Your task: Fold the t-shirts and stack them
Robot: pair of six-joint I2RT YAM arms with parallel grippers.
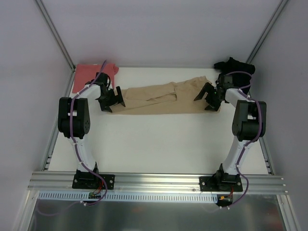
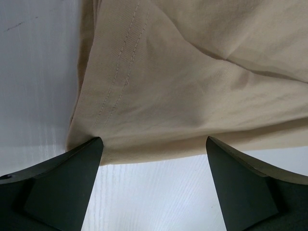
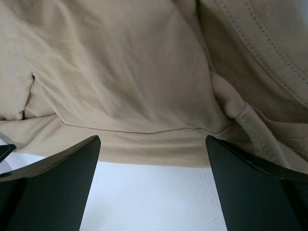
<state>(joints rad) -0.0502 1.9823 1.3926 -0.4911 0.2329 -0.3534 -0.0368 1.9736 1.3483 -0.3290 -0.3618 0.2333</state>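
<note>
Both pincers stand wide apart, with nothing clamped in either.

The tan-beige t-shirt [image 1: 166,98] lies on the white table [image 1: 159,144], towards its far side. It is gathered into a long, rumpled band. Its long axis runs left to right, and the right end sits slightly farther back than the left.

My left pincer [image 1: 114,100] is at the band's left end. In the left wrist view the cloth's near edge lies across the gap at my fingertips [image 2: 89,149], with bare table nearer to me. A double row of stitching [image 2: 120,67] runs along the left edge of the cloth, away from me.

My right pincer [image 1: 208,98] is at the band's right end. In the right wrist view a folded edge spans the gap just beyond the tips, and a stitched hem [image 3: 269,43] shows at the upper right.

The salmon-red t-shirt [image 1: 89,77] lies flat in the far left corner, behind my left arm. The black t-shirt [image 1: 233,65] is bunched in the far right corner, behind my right arm.
</note>
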